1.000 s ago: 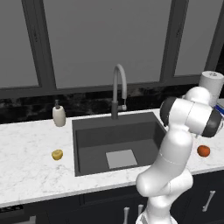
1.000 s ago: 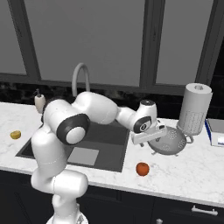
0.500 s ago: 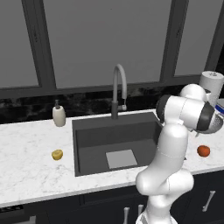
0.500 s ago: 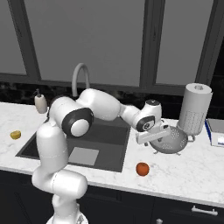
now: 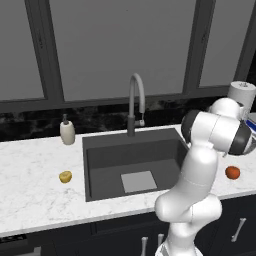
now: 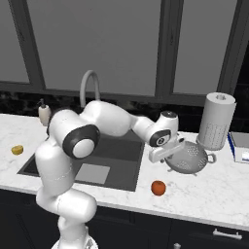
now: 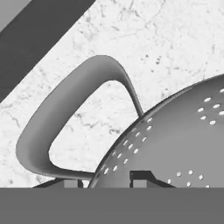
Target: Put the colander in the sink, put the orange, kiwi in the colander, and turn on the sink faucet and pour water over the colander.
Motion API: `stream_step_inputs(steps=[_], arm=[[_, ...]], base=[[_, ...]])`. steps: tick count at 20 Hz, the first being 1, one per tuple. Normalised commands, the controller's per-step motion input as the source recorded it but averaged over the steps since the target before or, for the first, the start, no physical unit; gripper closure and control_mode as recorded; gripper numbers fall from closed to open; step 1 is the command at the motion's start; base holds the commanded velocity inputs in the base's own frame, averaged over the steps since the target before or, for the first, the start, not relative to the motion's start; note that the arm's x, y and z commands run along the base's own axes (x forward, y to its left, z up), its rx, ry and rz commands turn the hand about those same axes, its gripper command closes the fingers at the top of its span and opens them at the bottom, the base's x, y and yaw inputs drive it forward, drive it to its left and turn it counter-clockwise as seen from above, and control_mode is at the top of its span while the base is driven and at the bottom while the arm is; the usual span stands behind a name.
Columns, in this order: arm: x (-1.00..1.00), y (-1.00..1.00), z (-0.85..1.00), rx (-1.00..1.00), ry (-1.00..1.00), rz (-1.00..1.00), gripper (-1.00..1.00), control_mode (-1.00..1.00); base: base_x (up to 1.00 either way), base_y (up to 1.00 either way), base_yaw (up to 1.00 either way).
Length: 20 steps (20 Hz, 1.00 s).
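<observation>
The robot's pincer (image 6: pixel 171 150) sits at the near rim of the colander (image 6: pixel 189 158), its fingertips (image 7: pixel 141 176) standing apart at the rim beside the loop handle (image 7: pixel 70 113), not pinching the edge. The colander rests on the white marble counter (image 6: pixel 204 194), just to the right of the sink (image 6: pixel 114 158) as the right base camera sees it. Just below the pincer in that view, on the counter's front part, lies the orange (image 6: pixel 158 187). Past the colander stand a perforated grey paper-towel holder (image 6: pixel 216 122) and a blue-edged box (image 6: pixel 239 147) at the frame's edge. Across the basin from the pincer rises the gooseneck sink faucet (image 5: pixel 135 102), with a cream soap bottle (image 5: pixel 67 131) further on and the kiwi (image 5: pixel 65 176) well away on the far counter. To do this step well, the pinch on the thin metal rim should probably be secure before any lift, since a bowl held by one edge tends to tip and swing; a straight, slow rise, enough to clear the sink's lip, followed by a level carry to a spot over the lighter square patch (image 5: pixel 138 181) on the basin floor, would keep it upright and under the spout. The orange lies near the route and is best not nudged. No brand, label or legible writing shows on any item, the box and bottle included.
</observation>
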Motion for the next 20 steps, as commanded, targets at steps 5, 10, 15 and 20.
stream_step_inputs(steps=[5, 10, 15, 20], arm=[[-0.16, 0.46, 0.31, 0.0, 0.0, 0.34, 1.0, -1.0], [-0.33, 0.45, 0.45, 0.0, -0.1, 0.38, 1.0, -1.0], [-0.49, 0.44, 0.43, 0.0, -0.18, 0.48, 1.0, -1.0], [-0.53, 0.24, 0.31, 0.0, -0.18, 0.55, 1.0, -1.0]], base=[[0.0, 0.0, 0.0], [0.0, 0.0, 0.0], [0.0, 0.0, 0.0], [0.0, 0.0, 0.0]])
